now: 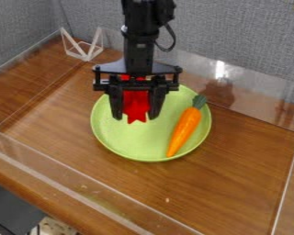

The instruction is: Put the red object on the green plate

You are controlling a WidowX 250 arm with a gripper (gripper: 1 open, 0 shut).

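End effector (136, 95) points straight down, clamped on the red object (136, 105), which hangs upright over the green plate (122, 142) beside the carrot (184, 129). Lower it onto bare plate left of the carrot before releasing, so it neither topples nor rolls off.

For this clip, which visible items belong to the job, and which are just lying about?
Job: red object, held upright in the gripper over the green plate.
Lying about: orange carrot on the plate; white wire stand at the back.
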